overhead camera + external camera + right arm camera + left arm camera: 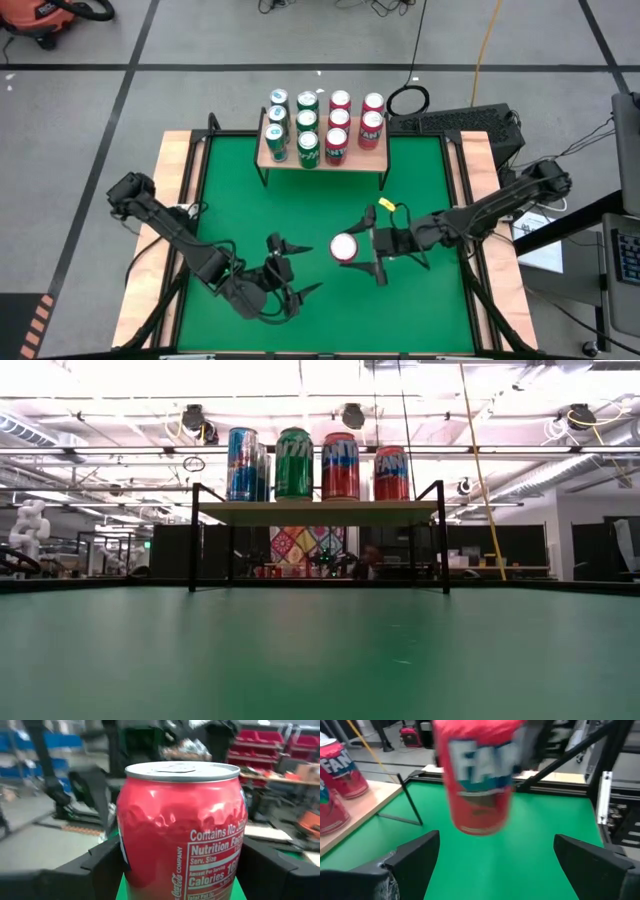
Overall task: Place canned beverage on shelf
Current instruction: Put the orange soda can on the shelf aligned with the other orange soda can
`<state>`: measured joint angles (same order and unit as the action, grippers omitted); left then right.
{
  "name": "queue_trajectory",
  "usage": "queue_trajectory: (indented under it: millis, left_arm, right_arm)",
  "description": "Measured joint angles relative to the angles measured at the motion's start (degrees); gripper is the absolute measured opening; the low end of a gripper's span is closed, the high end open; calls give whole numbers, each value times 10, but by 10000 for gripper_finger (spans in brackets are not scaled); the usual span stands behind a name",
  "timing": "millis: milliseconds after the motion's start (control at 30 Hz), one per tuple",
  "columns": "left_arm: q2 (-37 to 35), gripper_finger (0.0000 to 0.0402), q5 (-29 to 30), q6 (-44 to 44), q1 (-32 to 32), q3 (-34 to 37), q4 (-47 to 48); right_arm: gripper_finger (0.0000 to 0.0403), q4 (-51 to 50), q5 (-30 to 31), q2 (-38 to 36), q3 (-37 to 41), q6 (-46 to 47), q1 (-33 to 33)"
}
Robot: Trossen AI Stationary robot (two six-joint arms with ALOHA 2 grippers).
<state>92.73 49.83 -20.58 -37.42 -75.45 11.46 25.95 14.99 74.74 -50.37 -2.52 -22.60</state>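
Nearest the lens in the right wrist view stood the red can [182,830], filling the frame between the right gripper [366,252]'s two dark fingers [100,862], which were pressed to its sides — the jaws stood wide only because the can is wide. From above, its silver top showed near the middle of the green surface [300,210], and the left wrist view showed its base clear of the green, so it hung in the air, well short of the shelf [322,160] at the far edge.

The wall was rippled and dented just under the shoulder, with a nutrition panel in white print on the side and part of a white and blue logo on the front. Those dents suggested thin, soft aluminium that would buckle under a hard squeeze; the smooth painted skin was probably slippery. I judged a moderate grip across the mid-body best, kept upright. Whether it was full or empty I could not tell.

The left gripper [285,285] waited near the front edge, jaws spread wide and empty — pointed at the can. The shelf already carried rows of cans [322,125], green, blue and red.
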Motion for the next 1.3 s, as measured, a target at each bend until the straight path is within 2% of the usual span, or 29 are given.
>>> queue_trajectory:
  millis: [200,333,600,800,1000,1300]
  left_arm:
    - [16,389,0,13,-1,8,-30]
    - [34,389,-25,17,2,9,-54]
    - [65,389,1,0,18,9,-72]
    - [87,389,4,-1,37,9,-105]
    - [92,386,43,0,35,8,-135]
    - [92,334,53,-12,33,8,-141]
  right_arm:
    - [301,76,-36,53,0,-1,-8]
    - [301,131,-33,87,0,-3,-8]
    - [302,218,-33,124,1,-15,-8]
    - [302,233,-34,132,0,-14,-8]
    - [302,226,-30,131,0,-12,-7]
    - [302,222,-16,131,0,-12,0]
